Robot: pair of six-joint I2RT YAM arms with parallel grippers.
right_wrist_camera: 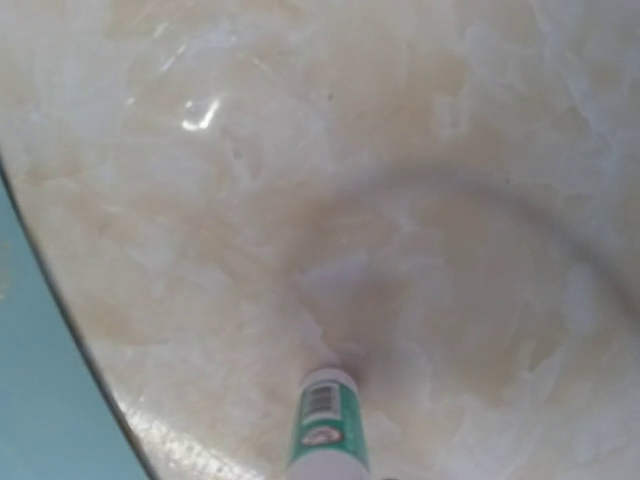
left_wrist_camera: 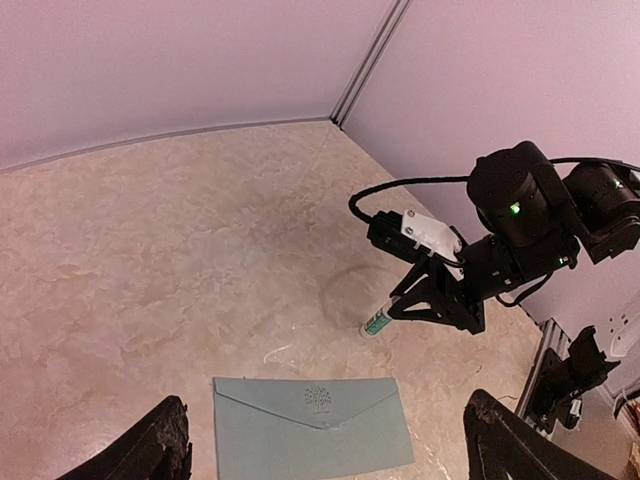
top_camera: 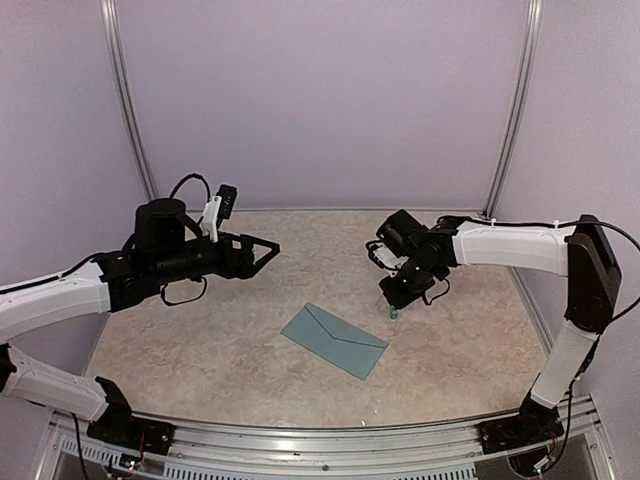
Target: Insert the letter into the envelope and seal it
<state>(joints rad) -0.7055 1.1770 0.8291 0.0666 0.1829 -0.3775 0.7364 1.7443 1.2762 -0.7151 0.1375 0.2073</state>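
The envelope (top_camera: 334,340) lay flat near the middle of the table (top_camera: 180,340), flap folded down. The left gripper (top_camera: 270,248) hung above the table, left of the envelope, spread wide and empty. The right gripper (top_camera: 394,298) was clamped on a glue stick (left_wrist_camera: 377,322), whose lower end met the tabletop just behind the envelope's right corner.

left arm raised, left gripper (top_camera: 270,249) horizontal, pointing right, jaws wide apart. right arm stretched inward, right gripper (top_camera: 394,303) pointing down, clamped on glue stick (left_wrist_camera: 377,322).
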